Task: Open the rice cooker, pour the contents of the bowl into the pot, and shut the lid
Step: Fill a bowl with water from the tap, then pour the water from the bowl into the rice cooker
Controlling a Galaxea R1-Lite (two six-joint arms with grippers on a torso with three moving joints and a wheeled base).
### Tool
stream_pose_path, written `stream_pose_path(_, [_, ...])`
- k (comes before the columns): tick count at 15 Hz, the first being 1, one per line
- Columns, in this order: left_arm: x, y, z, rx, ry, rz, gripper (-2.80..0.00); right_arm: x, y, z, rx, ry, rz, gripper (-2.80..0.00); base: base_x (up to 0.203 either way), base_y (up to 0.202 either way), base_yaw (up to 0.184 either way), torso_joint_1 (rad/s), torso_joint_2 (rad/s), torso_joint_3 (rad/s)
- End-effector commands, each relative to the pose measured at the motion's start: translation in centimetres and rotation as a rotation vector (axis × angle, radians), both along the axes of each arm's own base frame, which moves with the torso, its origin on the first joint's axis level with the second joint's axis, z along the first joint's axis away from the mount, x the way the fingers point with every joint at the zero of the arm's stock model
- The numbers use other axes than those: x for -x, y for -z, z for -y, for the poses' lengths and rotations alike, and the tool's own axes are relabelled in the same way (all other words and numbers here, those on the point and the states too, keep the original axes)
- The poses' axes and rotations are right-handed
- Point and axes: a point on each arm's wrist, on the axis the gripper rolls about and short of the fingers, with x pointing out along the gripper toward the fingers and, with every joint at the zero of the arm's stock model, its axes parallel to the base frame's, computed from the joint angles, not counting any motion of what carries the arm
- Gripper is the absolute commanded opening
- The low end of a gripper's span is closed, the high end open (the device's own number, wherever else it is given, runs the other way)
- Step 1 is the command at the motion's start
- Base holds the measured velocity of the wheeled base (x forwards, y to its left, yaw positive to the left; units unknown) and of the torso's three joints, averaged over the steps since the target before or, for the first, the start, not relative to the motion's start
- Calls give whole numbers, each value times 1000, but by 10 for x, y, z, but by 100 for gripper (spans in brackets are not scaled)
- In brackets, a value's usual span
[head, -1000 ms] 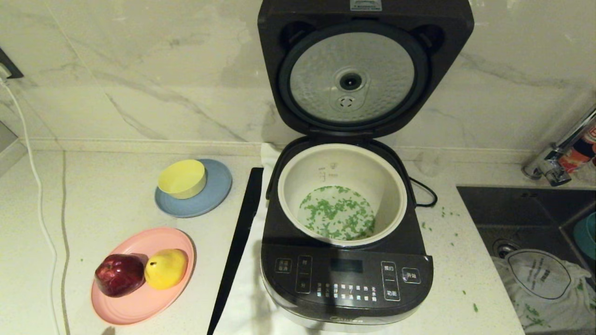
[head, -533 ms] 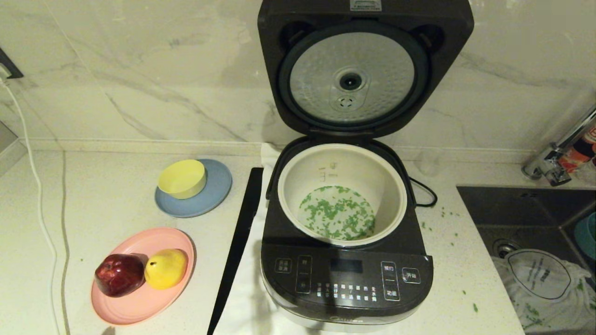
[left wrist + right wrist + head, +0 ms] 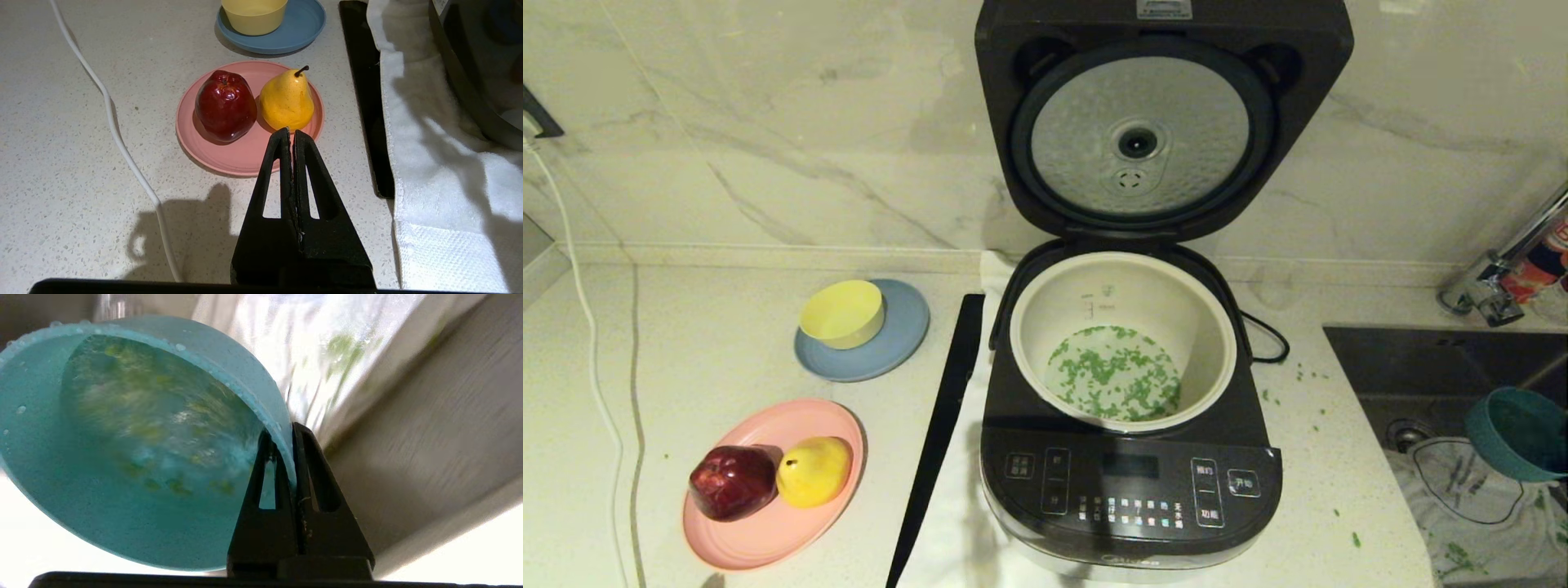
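The rice cooker stands in the middle of the counter with its lid swung upright, the dimpled silver disc facing me. In the white pot, green chopped contents lie on the bottom. At the far right, over the sink, the teal bowl hangs tilted. My right gripper is shut on the rim of the bowl, with some green bits and wet drops inside. My left gripper is shut and empty, parked above the counter near the pink plate.
A pink plate holds a red apple and a yellow pear. A yellow bowl sits on a grey-blue plate. A black strip and a white towel lie beside the cooker. The sink holds a plastic bag.
The teal bowl, only a sliver at the right edge before, has moved leftward into the head view over the sink. The cooker and the left gripper have not moved.
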Motion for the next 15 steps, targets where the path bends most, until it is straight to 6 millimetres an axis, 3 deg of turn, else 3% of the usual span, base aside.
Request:
stream_pose_path(1, [-1,3,0,-2,0,-6,-280,4,-23,-42,66,-71,9,-280,0,0,0,0,0,0])
stream_pose_path(11, [-1,3,0,0,0,-6,-280,24,-106,-183,198,-449,51,-280,0,0,0,0,0,0])
stream_pose_path(15, [-1,3,0,-2,0,-6,-280,30,-139,-227,196,-620,65,-280,0,0,0,0,0,0])
